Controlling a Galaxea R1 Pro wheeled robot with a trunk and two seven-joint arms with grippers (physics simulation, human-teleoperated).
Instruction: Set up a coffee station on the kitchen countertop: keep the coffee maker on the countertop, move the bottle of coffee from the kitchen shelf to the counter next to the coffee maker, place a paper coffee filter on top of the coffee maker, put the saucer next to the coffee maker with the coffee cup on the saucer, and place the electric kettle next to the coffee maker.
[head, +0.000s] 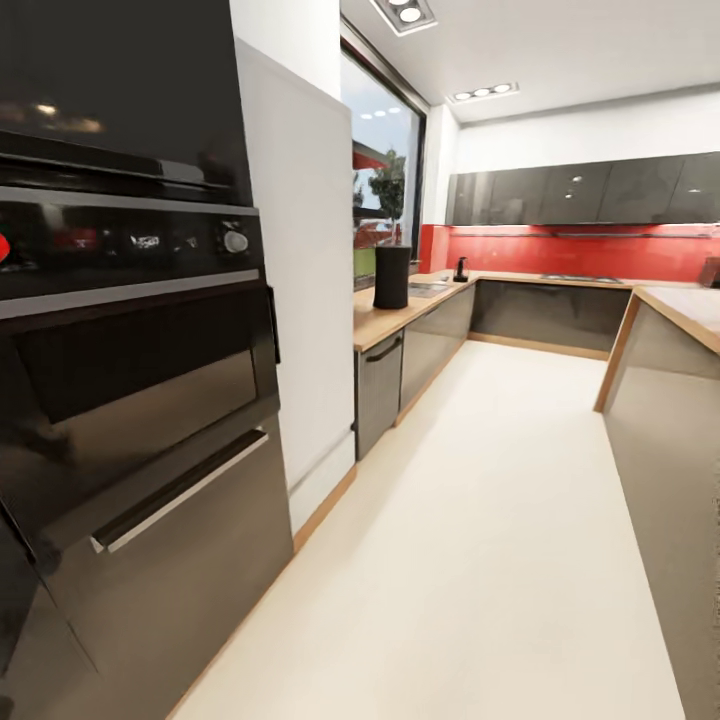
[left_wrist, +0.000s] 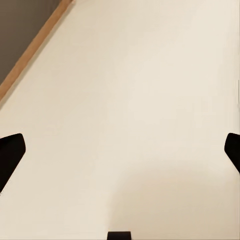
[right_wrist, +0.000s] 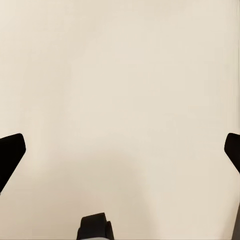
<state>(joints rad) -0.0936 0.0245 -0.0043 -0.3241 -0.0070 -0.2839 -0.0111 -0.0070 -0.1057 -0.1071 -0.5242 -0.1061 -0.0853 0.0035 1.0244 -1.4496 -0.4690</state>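
Two grippers hang over bare cream floor, each spread wide with nothing between the fingers: the left gripper (left_wrist: 120, 150) shows its dark fingertips (left_wrist: 11, 152) at opposite edges of its wrist view, and the right gripper (right_wrist: 120, 150) shows the same, its fingertips (right_wrist: 12, 152) far apart. Neither touches anything. In the left wrist view a strip of wood plinth (left_wrist: 35, 47) and a grey cabinet front run beside the floor (left_wrist: 130, 100).

From the head view, the coffee maker (head: 392, 276) stands upright at about 12 o'clock, on the kitchen countertop (head: 385, 320) (a tall dark column near the window (head: 385, 180)). Beyond it, at roughly 1 o'clock, a small dark object (head: 460, 270) stands on the same worktop near the corner; it is too small to identify. The inset sink (head: 430, 289) lies between the two, and what it holds cannot be made out.

At 9 o'clock, close by, a black built-in oven (head: 130, 330) has a white tall panel (head: 300, 270) beside it. At 3 o'clock an island counter (head: 670, 330) runs toward the red backsplash (head: 580, 252) under dark wall cabinets (head: 590, 190).
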